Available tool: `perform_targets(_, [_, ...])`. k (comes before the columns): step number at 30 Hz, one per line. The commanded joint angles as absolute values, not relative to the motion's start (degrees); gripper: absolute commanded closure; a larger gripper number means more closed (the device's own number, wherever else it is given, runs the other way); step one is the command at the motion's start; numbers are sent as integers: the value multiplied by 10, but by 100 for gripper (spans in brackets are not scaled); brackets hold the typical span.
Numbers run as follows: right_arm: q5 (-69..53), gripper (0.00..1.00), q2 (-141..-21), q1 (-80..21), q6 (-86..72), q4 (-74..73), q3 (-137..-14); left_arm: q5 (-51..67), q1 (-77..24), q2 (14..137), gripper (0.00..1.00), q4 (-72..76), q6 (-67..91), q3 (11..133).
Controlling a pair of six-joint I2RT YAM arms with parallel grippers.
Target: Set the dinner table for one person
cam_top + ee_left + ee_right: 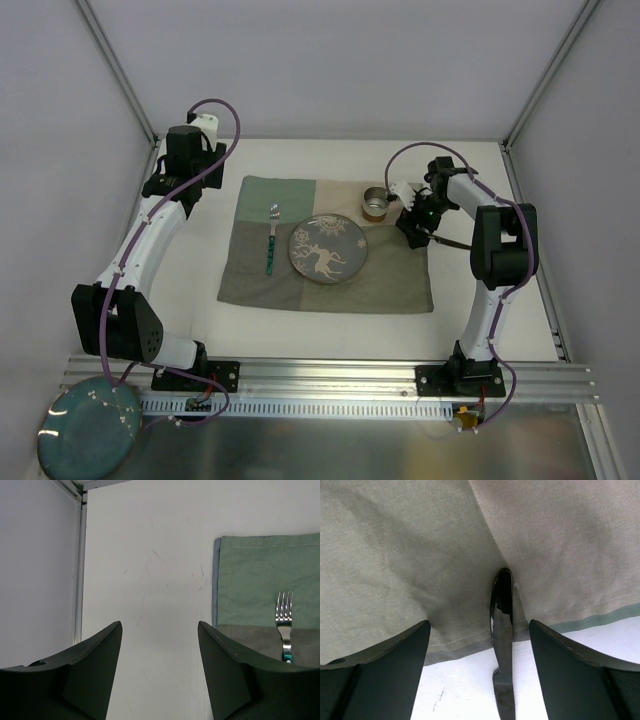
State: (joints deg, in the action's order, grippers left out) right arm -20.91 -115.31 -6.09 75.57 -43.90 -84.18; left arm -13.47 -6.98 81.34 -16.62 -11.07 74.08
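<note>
Three pale grey walls (330, 60) enclose the white dinner table (195, 300) beneath both arms; left gripper (159, 630) gapes above bare tabletop, right gripper (479, 627) stands wide, untouching, astride a dark knife (502, 610) crossing the patchwork mat's (300, 285) edge.

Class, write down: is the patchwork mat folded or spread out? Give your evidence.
Spread flat: in the top view the mat shows all four patches lying open, with the plate and fork resting on it.

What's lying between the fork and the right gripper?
A deer-patterned plate on the cloth mat sits between fork and right gripper, seen in the top view.
</note>
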Motion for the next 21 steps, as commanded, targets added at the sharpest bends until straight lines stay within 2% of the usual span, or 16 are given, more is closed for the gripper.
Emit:
perform_targets(1, [-202, 16, -1125, -55, 761, -435, -842, -127, -62, 791, 37, -145, -119, 751])
perform_targets(4, [-203, 20, -1125, -54, 760, -435, -848, -128, -61, 787, 37, -142, -121, 744])
perform_targets(8, [-206, 34, -1127, -54, 759, -440, -858, -126, -60, 787, 37, -140, -115, 739])
perform_targets(13, [-203, 40, -1129, -54, 756, -446, -867, -124, -60, 792, 37, -138, -111, 737])
perform_targets(17, [-204, 51, -1134, -54, 755, -450, -874, -122, -60, 794, 37, -137, -107, 737])
perform_targets(21, [-205, 56, -1140, -54, 756, -456, -880, -122, -60, 796, 37, -136, -108, 737])
